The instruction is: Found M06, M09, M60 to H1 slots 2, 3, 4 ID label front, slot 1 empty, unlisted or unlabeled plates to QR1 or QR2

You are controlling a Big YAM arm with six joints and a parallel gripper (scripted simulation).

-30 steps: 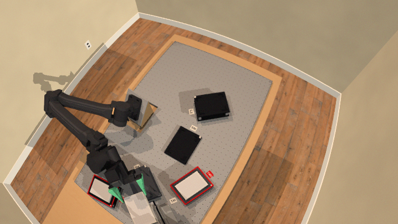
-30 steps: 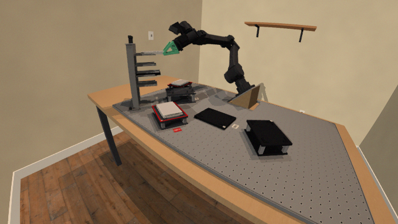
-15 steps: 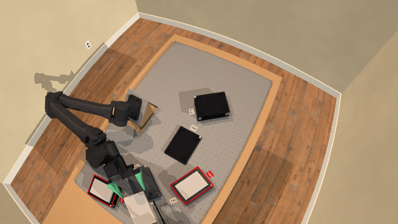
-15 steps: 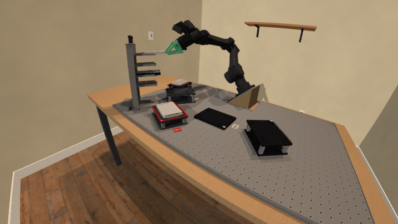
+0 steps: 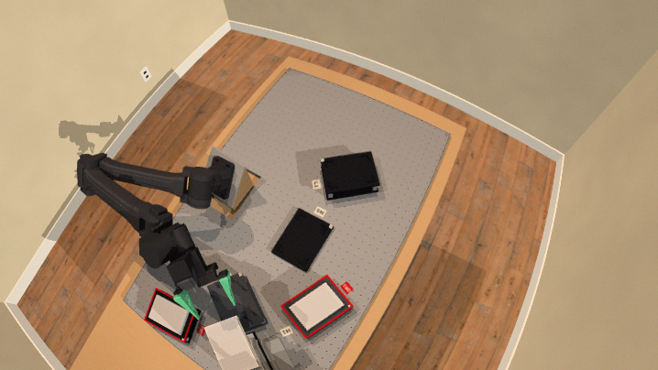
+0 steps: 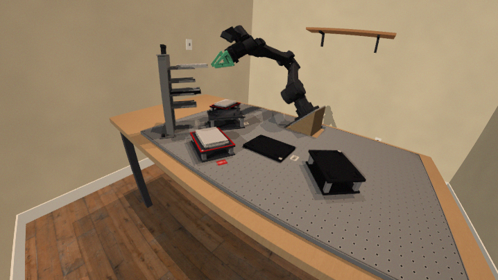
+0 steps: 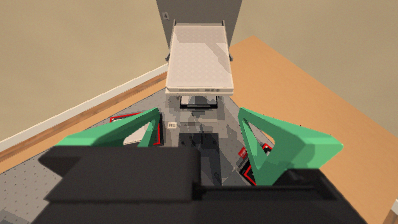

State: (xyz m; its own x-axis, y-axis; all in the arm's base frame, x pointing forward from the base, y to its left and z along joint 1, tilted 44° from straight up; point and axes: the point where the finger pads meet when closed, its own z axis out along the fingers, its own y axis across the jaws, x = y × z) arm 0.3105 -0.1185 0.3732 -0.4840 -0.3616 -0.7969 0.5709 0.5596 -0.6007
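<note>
The plate hotel H1 (image 6: 170, 89) stands at the table's left end. A white plate (image 6: 189, 65) lies in its top slot and sticks out toward the front; it also shows in the wrist view (image 7: 200, 62) and from above (image 5: 231, 342). My gripper (image 6: 222, 59) is open and empty, level with that slot and a short way in front of the plate, not touching it. In the wrist view the green fingers stand wide on either side of the plate's front end. The text on that front end is too small to read. The lower shelves (image 6: 184, 91) look dark.
Two red-rimmed quarantine nests each hold a white plate, one near the front edge (image 6: 212, 138) and one behind it (image 6: 225, 104). The flat black nest N6 (image 6: 268, 147) and a raised black nest (image 6: 334, 170) are bare. A wooden wedge (image 6: 309, 121) stands by the arm's base.
</note>
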